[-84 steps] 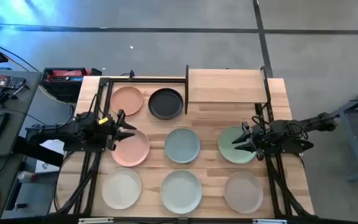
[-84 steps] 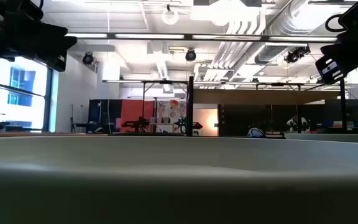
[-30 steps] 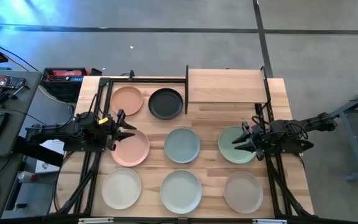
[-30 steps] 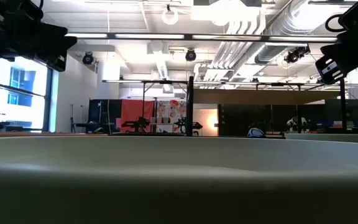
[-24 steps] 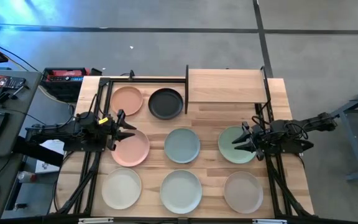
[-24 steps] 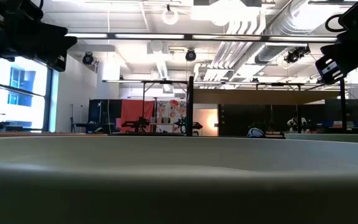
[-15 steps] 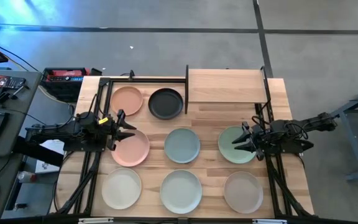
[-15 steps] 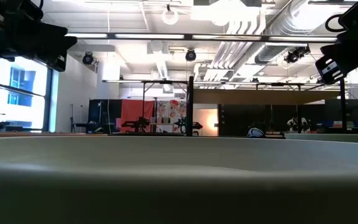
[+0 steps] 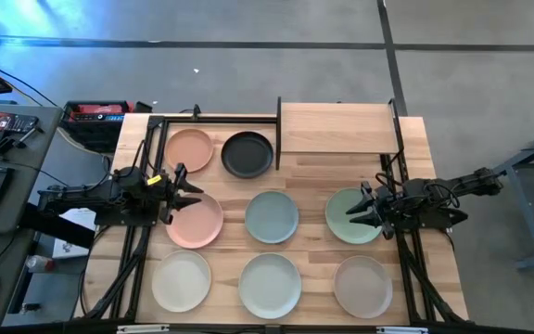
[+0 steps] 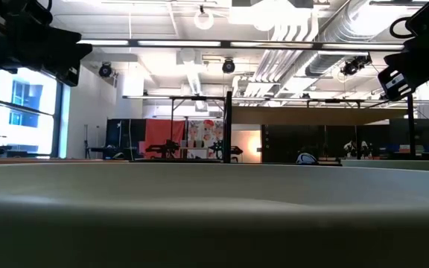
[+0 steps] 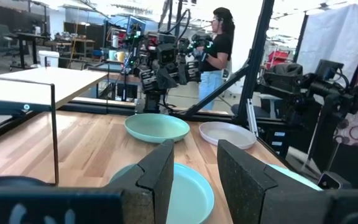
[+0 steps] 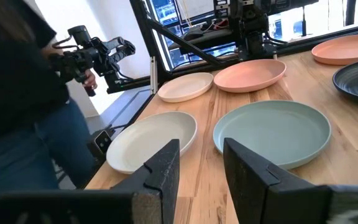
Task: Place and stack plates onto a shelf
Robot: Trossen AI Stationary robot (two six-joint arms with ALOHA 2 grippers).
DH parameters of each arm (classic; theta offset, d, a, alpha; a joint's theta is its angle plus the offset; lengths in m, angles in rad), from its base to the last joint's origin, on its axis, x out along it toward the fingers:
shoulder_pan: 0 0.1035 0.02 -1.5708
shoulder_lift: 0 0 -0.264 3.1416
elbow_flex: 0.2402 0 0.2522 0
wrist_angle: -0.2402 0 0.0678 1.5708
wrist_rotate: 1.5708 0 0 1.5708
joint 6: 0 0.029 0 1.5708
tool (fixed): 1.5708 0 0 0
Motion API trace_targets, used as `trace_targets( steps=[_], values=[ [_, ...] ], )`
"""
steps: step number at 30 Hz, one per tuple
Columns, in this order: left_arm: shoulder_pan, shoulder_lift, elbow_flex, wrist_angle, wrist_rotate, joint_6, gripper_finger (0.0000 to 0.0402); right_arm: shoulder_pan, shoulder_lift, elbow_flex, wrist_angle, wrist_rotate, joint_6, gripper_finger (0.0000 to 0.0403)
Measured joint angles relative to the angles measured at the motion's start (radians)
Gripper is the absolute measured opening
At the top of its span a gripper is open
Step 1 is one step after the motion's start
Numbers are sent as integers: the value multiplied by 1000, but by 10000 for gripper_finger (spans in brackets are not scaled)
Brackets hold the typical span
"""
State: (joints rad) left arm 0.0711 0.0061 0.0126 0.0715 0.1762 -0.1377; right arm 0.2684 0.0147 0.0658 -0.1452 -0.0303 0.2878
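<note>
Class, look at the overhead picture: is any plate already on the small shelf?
No. The shelf board is bare, and all eight visible plates, such as the black plate, lie on the table.

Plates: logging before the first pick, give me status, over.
Left end effector open over pink plate. Right end effector open over sage plate. Shelf bare, nothing blocking.

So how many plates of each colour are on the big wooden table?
Round matte pink plates: 2
Round matte black plate: 1
Round matte blue-green plates: 2
Round matte sage green plate: 1
Round matte cream plate: 1
Round matte beige plate: 1
Total: 8
</note>
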Motion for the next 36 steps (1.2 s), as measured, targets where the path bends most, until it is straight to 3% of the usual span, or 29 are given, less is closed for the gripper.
trace_targets(
  steps=[12,22,26,31,36],
  values=[
    [0,0,0,0,-33,-30,113,0,0,0,0,0,0,108],
    [0,0,0,0,-34,-181,113,0,0,0,0,0,1,108],
    [0,0,0,0,-34,-202,113,0,0,0,0,3,75,108],
    [0,0,0,0,-34,-202,113,0,0,-1,40,61,178,108],
    [0,0,0,0,-34,-202,113,0,0,-1,107,177,183,108]
  ],
)
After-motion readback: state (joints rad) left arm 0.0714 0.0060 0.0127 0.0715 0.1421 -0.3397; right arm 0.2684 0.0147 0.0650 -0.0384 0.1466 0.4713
